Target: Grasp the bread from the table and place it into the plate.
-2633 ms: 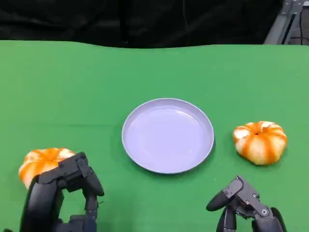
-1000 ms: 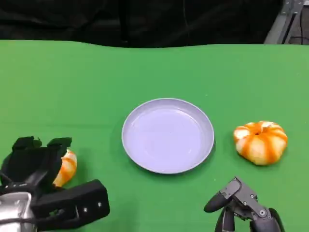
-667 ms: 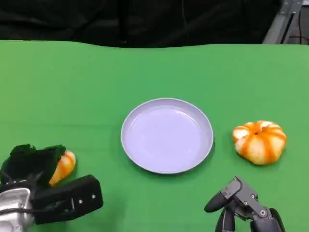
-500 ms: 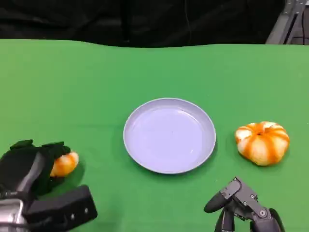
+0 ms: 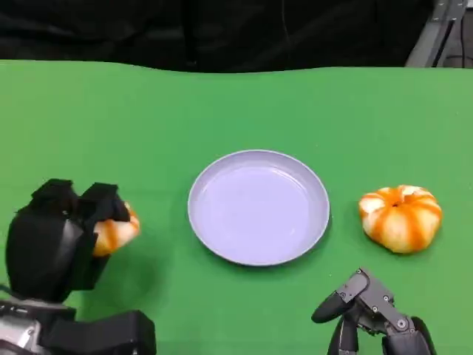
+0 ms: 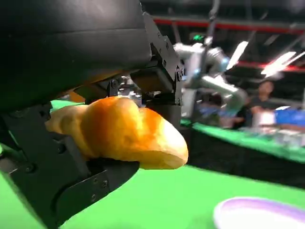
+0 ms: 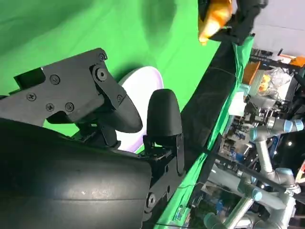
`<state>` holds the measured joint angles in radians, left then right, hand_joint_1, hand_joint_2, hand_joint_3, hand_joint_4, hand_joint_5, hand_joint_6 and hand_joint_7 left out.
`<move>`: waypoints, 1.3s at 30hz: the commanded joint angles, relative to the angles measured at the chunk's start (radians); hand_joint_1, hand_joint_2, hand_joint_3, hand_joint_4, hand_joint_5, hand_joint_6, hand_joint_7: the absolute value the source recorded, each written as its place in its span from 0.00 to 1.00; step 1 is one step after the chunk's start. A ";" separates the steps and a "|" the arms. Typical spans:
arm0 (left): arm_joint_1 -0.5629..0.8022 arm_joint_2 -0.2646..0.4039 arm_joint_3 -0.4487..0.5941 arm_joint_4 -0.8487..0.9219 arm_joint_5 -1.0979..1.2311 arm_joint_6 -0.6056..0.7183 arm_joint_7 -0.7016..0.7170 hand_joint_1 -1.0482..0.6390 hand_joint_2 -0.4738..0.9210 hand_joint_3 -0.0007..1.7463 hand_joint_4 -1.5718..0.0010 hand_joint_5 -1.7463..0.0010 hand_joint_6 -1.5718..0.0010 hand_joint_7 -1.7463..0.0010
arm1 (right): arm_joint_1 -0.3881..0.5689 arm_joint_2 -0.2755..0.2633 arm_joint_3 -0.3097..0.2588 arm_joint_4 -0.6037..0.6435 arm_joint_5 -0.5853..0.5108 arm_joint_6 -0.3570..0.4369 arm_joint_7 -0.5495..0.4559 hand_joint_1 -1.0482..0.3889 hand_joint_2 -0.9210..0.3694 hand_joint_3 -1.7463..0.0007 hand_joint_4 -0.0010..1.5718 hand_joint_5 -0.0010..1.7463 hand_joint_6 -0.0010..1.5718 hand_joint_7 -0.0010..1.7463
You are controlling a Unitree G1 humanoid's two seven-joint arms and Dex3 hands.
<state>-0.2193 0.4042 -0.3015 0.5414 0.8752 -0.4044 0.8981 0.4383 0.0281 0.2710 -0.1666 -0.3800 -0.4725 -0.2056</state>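
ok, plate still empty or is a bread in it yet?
Empty. The plate shows only its bare lavender surface. One bread is held in the left hand, off to the plate's side; the other bread sits on the table.

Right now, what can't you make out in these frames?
- Held bread: in the head view the left hand covers most of it.
- Right hand: head view's bottom edge cuts it off.
- Plate: blurred, cut by the left wrist view's edge.
- Background behind the table: blurred in the left wrist view.
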 commanded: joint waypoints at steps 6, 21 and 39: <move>-0.119 -0.040 -0.067 -0.030 0.031 -0.023 0.006 0.59 0.31 1.00 0.28 0.00 0.39 0.02 | 0.009 -0.006 0.000 -0.001 0.012 -0.008 -0.006 0.66 0.12 0.24 0.47 1.00 0.23 1.00; -0.408 -0.229 -0.190 0.212 0.012 -0.081 -0.046 0.57 0.36 0.97 0.29 0.00 0.42 0.00 | 0.035 0.000 0.020 -0.028 0.021 -0.005 0.002 0.66 0.11 0.24 0.45 1.00 0.21 1.00; -0.508 -0.378 -0.236 0.284 -0.083 0.167 -0.630 0.44 0.92 0.15 0.79 0.57 0.74 0.79 | 0.054 0.003 0.028 -0.041 0.030 -0.003 0.011 0.67 0.10 0.26 0.43 1.00 0.21 1.00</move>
<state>-0.6623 0.0768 -0.5132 0.8127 0.8412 -0.3679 0.5715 0.4750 0.0362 0.2996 -0.1858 -0.3739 -0.4726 -0.1968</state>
